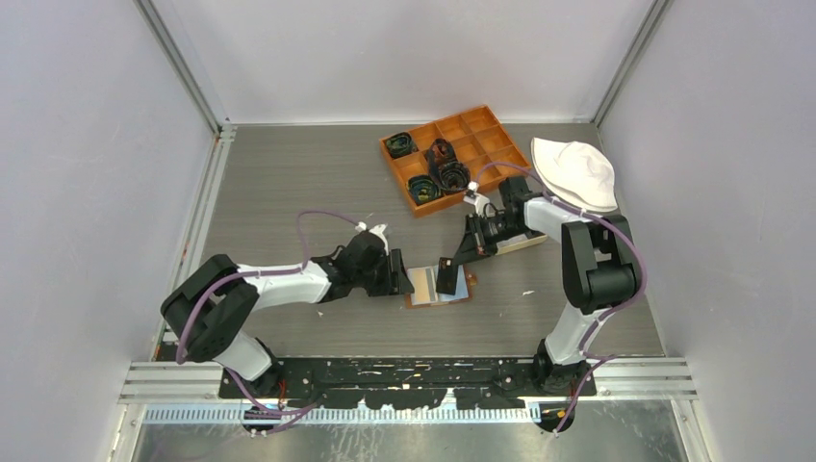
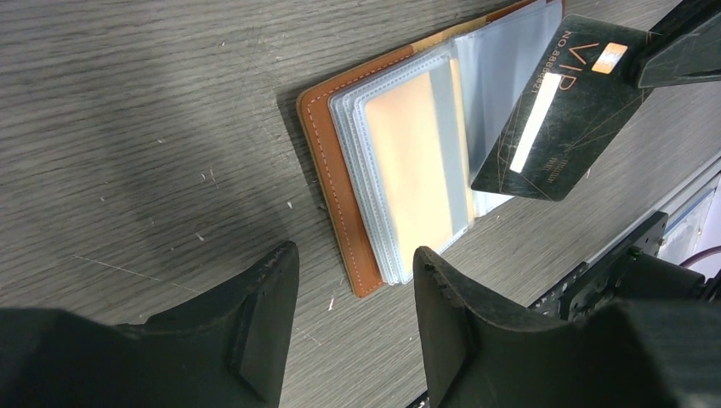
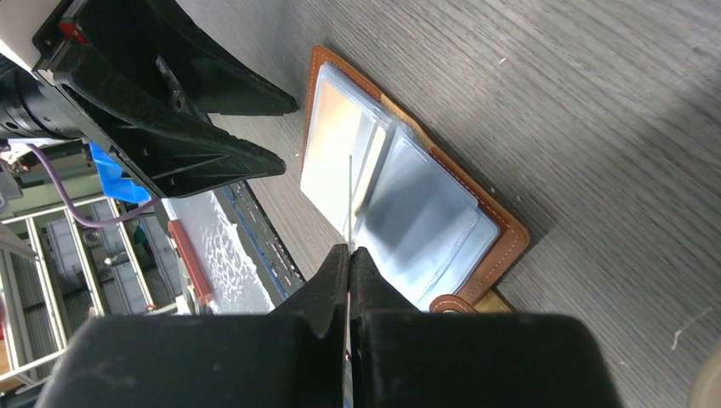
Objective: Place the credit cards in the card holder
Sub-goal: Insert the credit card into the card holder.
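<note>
Right wrist view: right hand, clamped on a black credit card, poises it edge-down above the open card holder lying on the surface; left hand, half open, empty, flanks its opposite side.

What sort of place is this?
Probably a robot test booth in a lab: plain pale walls box in a grey table, a left arm and right arm are mounted by a metal rail, and an orange compartment box looks like a prop.
</note>
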Controlling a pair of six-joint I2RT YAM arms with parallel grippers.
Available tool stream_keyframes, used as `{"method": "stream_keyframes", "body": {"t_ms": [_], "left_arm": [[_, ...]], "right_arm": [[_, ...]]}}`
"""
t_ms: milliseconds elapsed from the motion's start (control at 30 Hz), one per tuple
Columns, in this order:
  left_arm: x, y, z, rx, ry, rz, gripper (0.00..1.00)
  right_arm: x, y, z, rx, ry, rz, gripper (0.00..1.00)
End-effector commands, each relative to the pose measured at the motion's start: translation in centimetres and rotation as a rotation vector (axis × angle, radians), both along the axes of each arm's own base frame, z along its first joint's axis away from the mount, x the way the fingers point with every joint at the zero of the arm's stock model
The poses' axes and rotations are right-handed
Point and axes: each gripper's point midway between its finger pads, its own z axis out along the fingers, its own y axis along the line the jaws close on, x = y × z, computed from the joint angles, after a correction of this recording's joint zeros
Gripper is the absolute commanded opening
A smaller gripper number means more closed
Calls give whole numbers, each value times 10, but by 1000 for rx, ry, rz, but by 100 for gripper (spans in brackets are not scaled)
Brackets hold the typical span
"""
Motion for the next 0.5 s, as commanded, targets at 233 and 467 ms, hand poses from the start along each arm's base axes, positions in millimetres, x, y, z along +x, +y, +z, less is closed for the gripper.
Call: {"method": "stream_keyframes", "body": {"t_ms": [233,467], "left_arm": [[4,-12,10,-29,-4,-22,52],[5,-13,8,-17,4,-26,52]], "right_arm": [[5,6,-5,-24,15,-6,1],[3,7,-10,-36,45,-7,1]]}}
